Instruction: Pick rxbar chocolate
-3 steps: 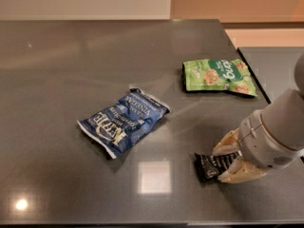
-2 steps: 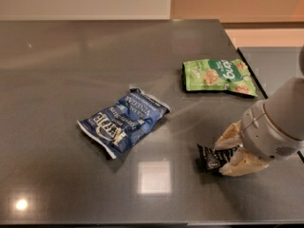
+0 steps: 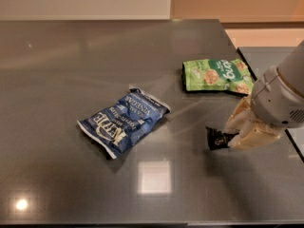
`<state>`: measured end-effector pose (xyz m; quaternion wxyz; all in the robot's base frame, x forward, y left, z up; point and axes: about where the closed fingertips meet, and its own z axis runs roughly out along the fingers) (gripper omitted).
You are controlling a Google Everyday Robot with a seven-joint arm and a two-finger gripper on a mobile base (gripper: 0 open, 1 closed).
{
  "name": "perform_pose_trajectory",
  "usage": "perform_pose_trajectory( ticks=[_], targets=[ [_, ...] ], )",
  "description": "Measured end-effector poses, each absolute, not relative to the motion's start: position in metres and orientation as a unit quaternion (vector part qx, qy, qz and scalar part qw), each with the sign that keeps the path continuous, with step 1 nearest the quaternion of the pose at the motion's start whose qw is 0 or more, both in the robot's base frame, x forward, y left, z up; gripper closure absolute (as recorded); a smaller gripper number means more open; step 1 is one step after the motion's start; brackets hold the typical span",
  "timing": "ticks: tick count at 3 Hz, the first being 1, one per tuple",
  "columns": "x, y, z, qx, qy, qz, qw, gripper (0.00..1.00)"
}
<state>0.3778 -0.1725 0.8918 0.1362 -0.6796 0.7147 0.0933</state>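
rxbar chocolate (image 3: 217, 139) sits near-right, one end pinched in the tool (image 3: 232, 136), fingers clenched on the wrapper. Versus a second ago the bar sits higher and further right in the view and is tilted, so it looks lifted off the surface (image 3: 71, 56). Grasp likely secured, pick mostly done; only lift-away left. The free end sticks out left and could slip. Blue chip bag (image 3: 124, 122) lies well apart to the left, green snack bag (image 3: 216, 74) farther back. Neither is in the way going up.
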Motion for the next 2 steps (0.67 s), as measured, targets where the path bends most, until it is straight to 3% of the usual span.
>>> perform_pose_trajectory(
  ticks=[2],
  targets=[
    [0.386,-0.173,0.951,-0.678,0.710,0.092,0.165,1.00]
  ],
)
